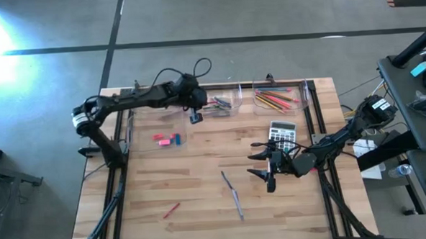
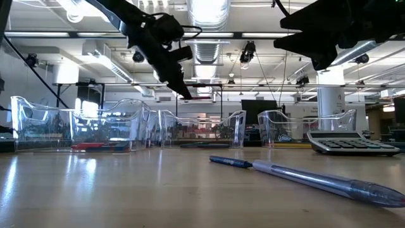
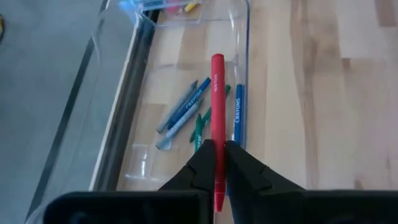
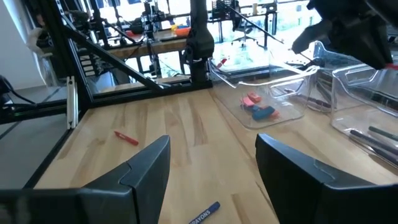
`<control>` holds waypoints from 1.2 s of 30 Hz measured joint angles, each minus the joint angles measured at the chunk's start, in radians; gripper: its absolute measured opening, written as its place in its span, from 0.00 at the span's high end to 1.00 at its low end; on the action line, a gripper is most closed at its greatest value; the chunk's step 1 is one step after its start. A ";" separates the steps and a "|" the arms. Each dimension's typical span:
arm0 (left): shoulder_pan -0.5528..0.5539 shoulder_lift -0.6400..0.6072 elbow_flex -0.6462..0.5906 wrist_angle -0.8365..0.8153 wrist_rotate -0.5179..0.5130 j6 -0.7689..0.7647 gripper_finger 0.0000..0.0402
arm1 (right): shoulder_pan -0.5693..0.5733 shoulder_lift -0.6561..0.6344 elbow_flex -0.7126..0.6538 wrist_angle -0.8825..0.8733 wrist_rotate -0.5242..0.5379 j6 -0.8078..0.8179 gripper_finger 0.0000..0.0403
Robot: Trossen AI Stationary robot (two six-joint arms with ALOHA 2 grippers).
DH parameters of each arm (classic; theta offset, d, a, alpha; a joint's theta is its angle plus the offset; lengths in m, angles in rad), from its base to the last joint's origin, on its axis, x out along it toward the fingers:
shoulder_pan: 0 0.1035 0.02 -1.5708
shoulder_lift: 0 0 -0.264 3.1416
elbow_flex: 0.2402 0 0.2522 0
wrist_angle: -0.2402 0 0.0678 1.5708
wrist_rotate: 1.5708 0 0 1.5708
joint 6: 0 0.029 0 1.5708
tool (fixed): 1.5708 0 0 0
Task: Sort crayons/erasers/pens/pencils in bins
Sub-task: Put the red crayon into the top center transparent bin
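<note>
four clear bins stand along the far side of the wooden table (image 1: 201, 185): the bin of crayons (image 3: 186, 93) near the middle holds blue, grey and green crayons (image 3: 186, 107), the bin of pencils (image 1: 278, 98) sits just to its right with orange, red, yellow and green pencils (image 1: 273, 99), and the bin of erasers (image 1: 168, 139) lies nearer the left side with pink and blue erasers (image 1: 166, 139) inside. a grey calculator (image 1: 283, 133) rests near the table's right side, in front of the pencil bin. loose on the open wood are a clear pen (image 1: 236, 202) and a dark blue crayon toward the middle front, and a red crayon on the table (image 1: 171, 209) toward the front left; much of the middle is bare. the left gripper (image 3: 217, 163) hangs over the crayon bin, its arm stretched from the left edge, its fingers pinched tight on a held red crayon (image 3: 217, 106) that points out over the crayons below. the right gripper (image 1: 264, 165) hovers above the table just in front of the calculator, its fingers (image 4: 146, 167) spread wide and holding nothing.
</note>
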 joint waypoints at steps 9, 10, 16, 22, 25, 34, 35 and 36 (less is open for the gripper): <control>0.002 0.083 0.038 -0.005 -0.075 -0.001 0.85 | 0.000 0.000 0.000 -0.012 0.000 0.008 0.44; 0.002 0.083 0.038 -0.005 -0.076 -0.001 0.84 | 0.000 0.000 0.000 -0.013 0.000 0.008 0.44; 0.002 0.046 0.038 -0.013 -0.111 -0.063 0.77 | 0.000 0.000 0.000 -0.013 0.000 0.008 0.44; -0.033 -0.051 0.037 -0.090 -0.068 -0.112 0.75 | 0.000 0.000 0.000 -0.013 -0.001 0.020 0.44; -0.081 -0.113 0.033 -0.133 -0.061 -0.175 0.75 | 0.000 0.000 0.000 -0.014 -0.001 0.025 0.44; -0.353 -0.292 -0.064 -0.181 -0.100 -0.265 0.75 | 0.000 0.000 0.001 -0.014 -0.001 0.037 0.44; -0.389 -0.314 -0.077 -0.176 -0.114 -0.291 0.75 | 0.000 0.000 0.001 -0.015 -0.001 0.037 0.44; -0.425 -0.334 -0.093 -0.176 -0.129 -0.314 0.75 | 0.000 0.001 0.001 -0.015 -0.001 0.037 0.44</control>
